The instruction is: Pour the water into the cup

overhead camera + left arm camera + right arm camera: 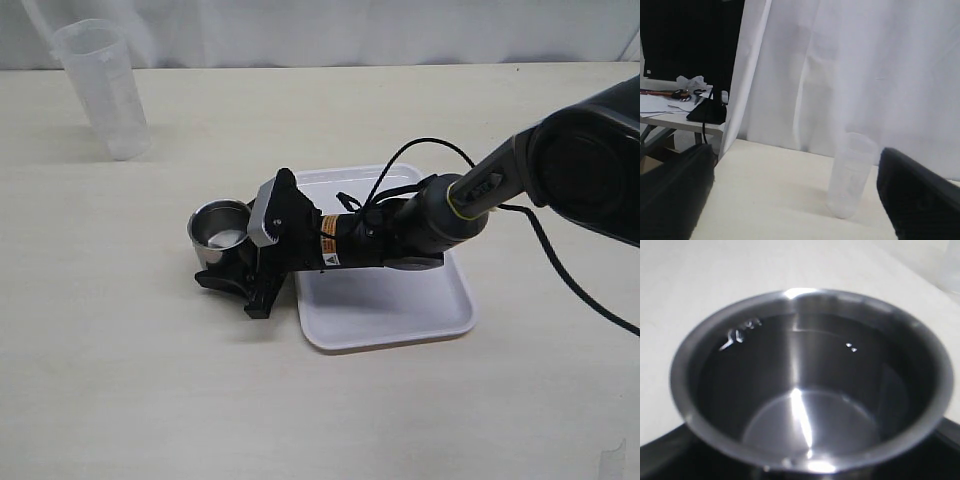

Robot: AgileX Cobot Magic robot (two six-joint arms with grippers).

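Observation:
The cup (220,230) is a short shiny steel cylinder standing on the table just left of the white tray (440,310). A pale pool of water (227,238) lies in its bottom; the water also glints in the right wrist view (812,422). My right gripper (228,262) reaches across the tray and is shut round the cup (805,310) low on its wall; one dark finger (218,281) shows in front of it. My left gripper (796,165) is open and empty, with its fingers (670,195) wide apart. It is not in the exterior view.
A tall translucent plastic beaker (102,88) stands upright at the far left of the table, and shows ahead of the left gripper (850,175). A white curtain hangs behind the table. A desk with clutter (685,102) stands beyond the table's edge.

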